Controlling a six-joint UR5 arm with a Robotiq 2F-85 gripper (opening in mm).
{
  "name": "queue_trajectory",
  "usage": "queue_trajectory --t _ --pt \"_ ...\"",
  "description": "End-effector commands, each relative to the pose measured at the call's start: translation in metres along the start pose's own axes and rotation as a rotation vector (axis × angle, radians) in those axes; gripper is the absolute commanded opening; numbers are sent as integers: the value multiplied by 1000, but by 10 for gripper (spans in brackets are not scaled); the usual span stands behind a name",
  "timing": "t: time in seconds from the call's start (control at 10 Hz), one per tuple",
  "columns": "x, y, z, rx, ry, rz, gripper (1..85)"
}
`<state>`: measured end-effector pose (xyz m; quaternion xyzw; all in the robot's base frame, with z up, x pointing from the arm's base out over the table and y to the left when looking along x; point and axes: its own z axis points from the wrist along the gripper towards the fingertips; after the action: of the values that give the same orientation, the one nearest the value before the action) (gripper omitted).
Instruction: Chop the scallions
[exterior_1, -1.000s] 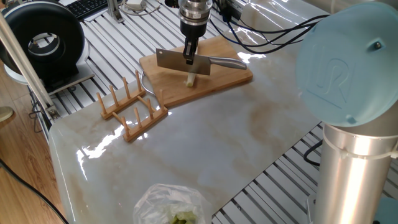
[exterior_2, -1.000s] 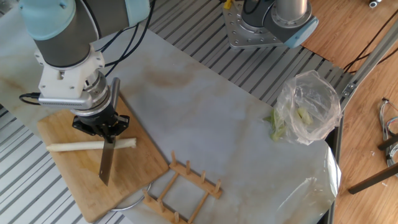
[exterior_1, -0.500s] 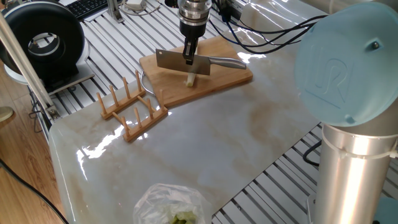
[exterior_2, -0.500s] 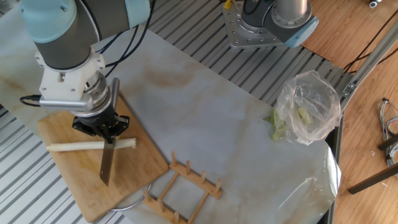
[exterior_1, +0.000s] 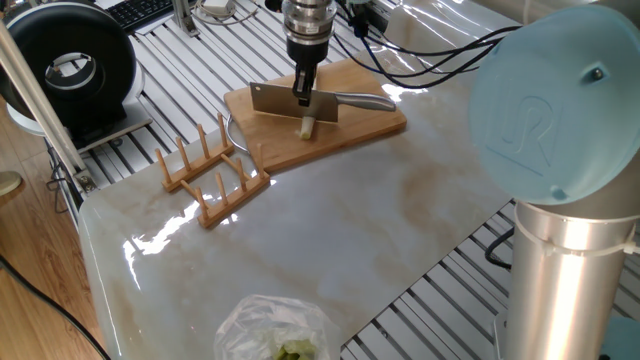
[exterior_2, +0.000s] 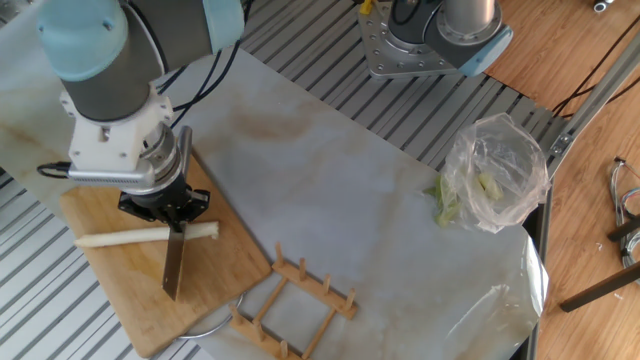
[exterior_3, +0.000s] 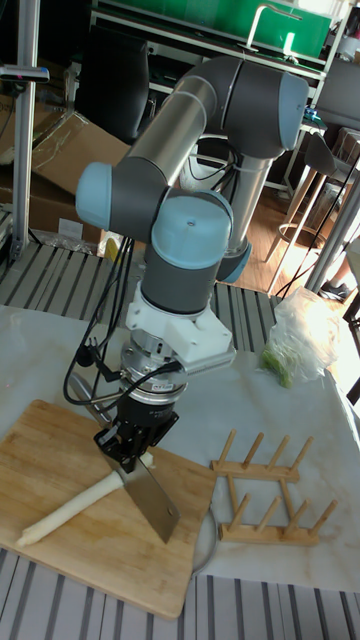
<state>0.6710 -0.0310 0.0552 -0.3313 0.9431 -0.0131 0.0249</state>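
A whole pale scallion stalk (exterior_2: 120, 236) (exterior_3: 70, 509) lies across the bamboo cutting board (exterior_2: 110, 290) (exterior_1: 370, 122) (exterior_3: 50, 450). In one fixed view only its near end (exterior_1: 307, 126) shows under the blade. My gripper (exterior_1: 303, 93) (exterior_2: 176, 226) (exterior_3: 128, 460) is shut on a steel cleaver (exterior_1: 275, 97) (exterior_2: 174, 268) (exterior_3: 155, 502), gripping its spine. The blade stands edge-down across the stalk near its right end, at or just above it; whether it touches I cannot tell.
A wooden dish rack (exterior_1: 212, 176) (exterior_2: 295, 302) (exterior_3: 265, 488) stands beside the board. A clear plastic bag with green bits (exterior_2: 487, 185) (exterior_1: 276, 332) (exterior_3: 300, 340) lies at the table's far side. A metal ring (exterior_2: 205, 325) pokes out under the board.
The gripper and cleaver have sunk slightly toward the stalk. The scallion and board have not moved.
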Motion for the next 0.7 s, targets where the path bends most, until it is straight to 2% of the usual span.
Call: queue_trajectory --t 0.0,0.2,0.5,0.6 --pt "2 4 -13 -1 29 -11 13" --pt "6 4 -15 -5 46 -34 13" --pt "-3 1 6 0 16 -35 13" --pt "-2 1 6 0 16 -38 13"
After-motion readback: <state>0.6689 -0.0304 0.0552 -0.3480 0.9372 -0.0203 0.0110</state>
